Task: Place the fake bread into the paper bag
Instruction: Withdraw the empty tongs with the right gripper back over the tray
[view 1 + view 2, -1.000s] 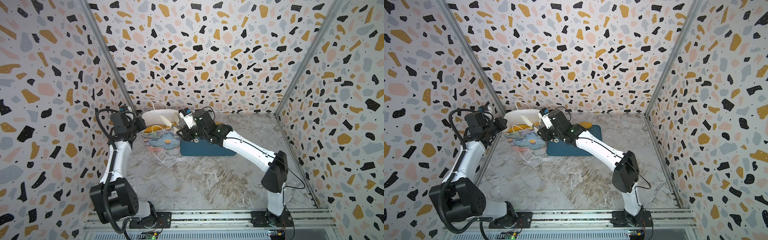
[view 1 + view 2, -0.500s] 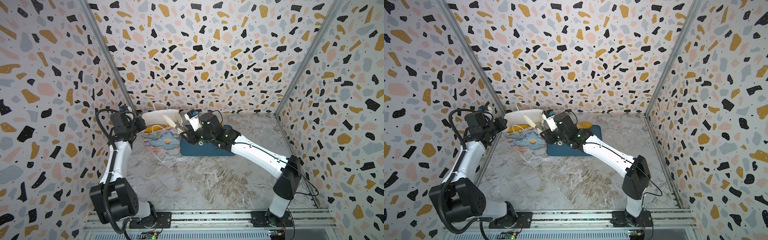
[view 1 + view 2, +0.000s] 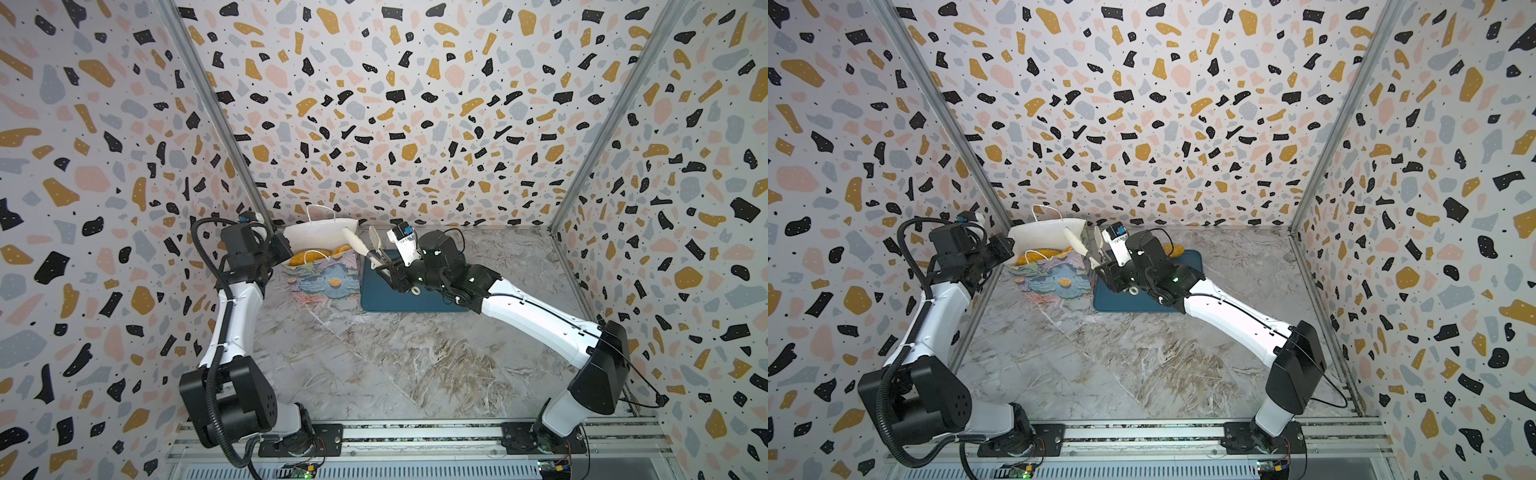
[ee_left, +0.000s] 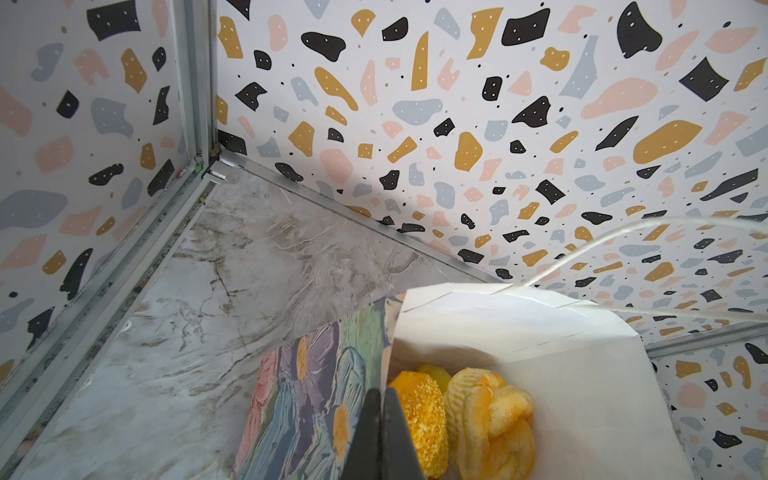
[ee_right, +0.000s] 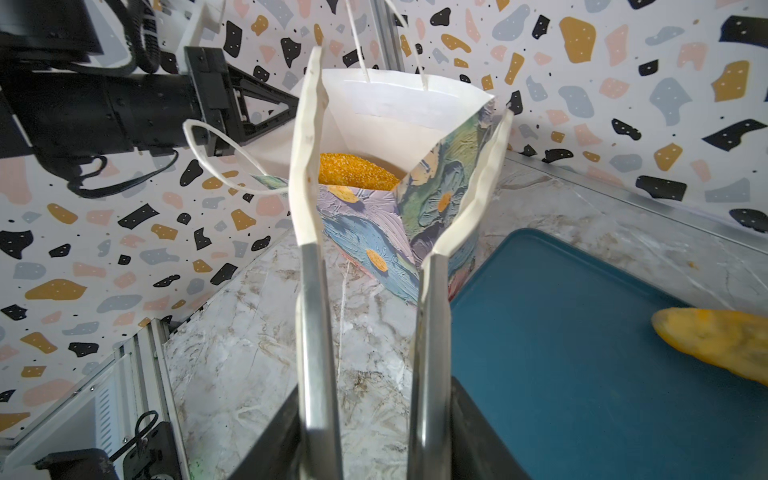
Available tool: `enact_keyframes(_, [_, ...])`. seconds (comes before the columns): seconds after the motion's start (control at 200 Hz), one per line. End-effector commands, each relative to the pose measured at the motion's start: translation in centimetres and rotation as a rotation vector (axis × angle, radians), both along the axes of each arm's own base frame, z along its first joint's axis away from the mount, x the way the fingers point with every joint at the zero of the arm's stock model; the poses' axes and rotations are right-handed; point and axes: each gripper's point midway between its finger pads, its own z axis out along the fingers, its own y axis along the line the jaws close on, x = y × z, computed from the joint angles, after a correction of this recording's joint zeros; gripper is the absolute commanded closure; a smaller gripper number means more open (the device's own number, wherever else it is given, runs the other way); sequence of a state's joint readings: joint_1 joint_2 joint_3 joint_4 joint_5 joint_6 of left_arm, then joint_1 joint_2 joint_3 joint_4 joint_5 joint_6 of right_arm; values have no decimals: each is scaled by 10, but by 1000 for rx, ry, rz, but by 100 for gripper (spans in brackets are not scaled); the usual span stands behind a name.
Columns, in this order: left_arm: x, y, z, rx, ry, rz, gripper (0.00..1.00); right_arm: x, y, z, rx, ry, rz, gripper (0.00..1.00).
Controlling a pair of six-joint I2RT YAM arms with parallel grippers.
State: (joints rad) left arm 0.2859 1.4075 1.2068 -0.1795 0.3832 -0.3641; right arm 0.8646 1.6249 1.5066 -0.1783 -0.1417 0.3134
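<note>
The paper bag (image 3: 328, 278) (image 3: 1054, 280) stands upright at the back left, white inside with painted flowers outside. Fake bread lies in it: a seeded loaf (image 4: 424, 415) (image 5: 353, 170) and a knotted roll (image 4: 494, 415). My left gripper (image 4: 380, 392) (image 3: 286, 249) is shut on the bag's rim. My right gripper (image 3: 392, 274) (image 5: 374, 415) is shut on metal tongs (image 5: 309, 174) with white tips. The tongs stand apart and empty beside the bag's right side. One long fake bread (image 5: 715, 340) (image 3: 1173, 249) lies on the blue tray.
The dark blue tray (image 3: 390, 301) (image 5: 582, 353) lies flat just right of the bag, under my right wrist. One of the bag's cord handles (image 3: 321, 210) sticks up by the back wall. Patterned walls close in at the left, back and right.
My right arm has drawn back to the right, taking the tongs from over the bag's mouth to its right side. The left gripper and the bag have stayed put.
</note>
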Motion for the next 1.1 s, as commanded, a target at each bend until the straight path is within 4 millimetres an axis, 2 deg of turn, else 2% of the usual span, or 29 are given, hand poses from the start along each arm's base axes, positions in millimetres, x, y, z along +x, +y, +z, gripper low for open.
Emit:
enact_keyframes(0.0, [0, -4, 17, -1, -58, -13, 100, -2, -15, 41, 115, -50, -15, 50])
enact_keyframes(0.375, [0, -2, 17, 4, -58, -5, 100, 6, -51, 21, 128, 7, -73, 50])
enact_keyframes(0.696, [0, -2, 16, 3, -55, -6, 100, 12, -74, 5, 138, 44, -107, 50])
enact_keyframes(1.091, [0, -2, 16, 5, -55, -5, 100, 29, -105, -33, 110, 120, -194, 50])
